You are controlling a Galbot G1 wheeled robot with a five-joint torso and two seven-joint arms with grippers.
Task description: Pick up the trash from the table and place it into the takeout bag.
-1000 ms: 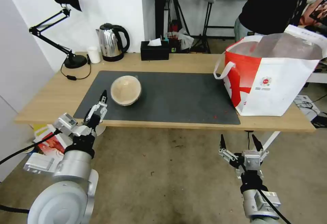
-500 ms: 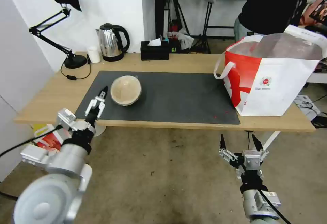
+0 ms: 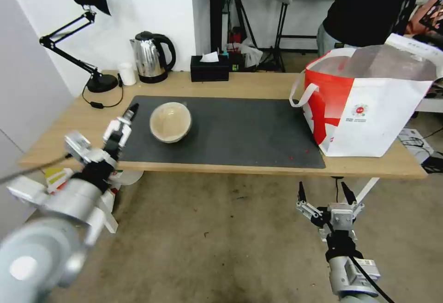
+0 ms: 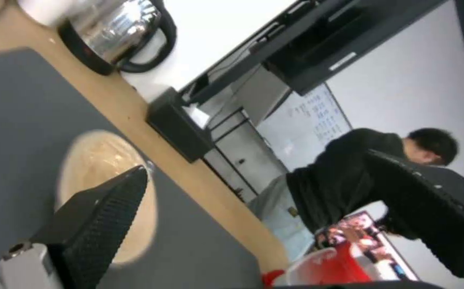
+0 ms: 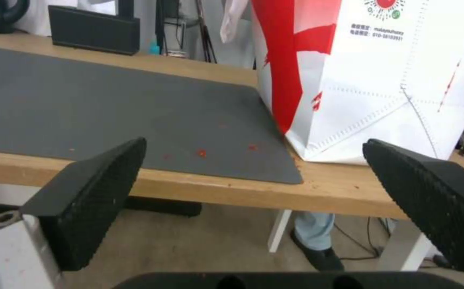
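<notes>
Left pincer (image 3: pixel 123 122), apparently spread, hovers beside the tan bowl (image 3: pixel 170 121) on the tabletop (image 3: pixel 258 84); right pincer (image 3: pixel 324 194) hangs spread below its front edge.

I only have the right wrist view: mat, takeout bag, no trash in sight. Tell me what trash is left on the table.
Observer: One tan paper-like bowl, on the left part of the dark grey mat.
Operator: Report the left gripper.
Observer: The left gripper hovers at the mat's left edge, just left of the bowl and apart from it.
Operator: Give me its fingers.
Observer: Open, spread wide; the left wrist view shows the bowl just past one finger.
</notes>
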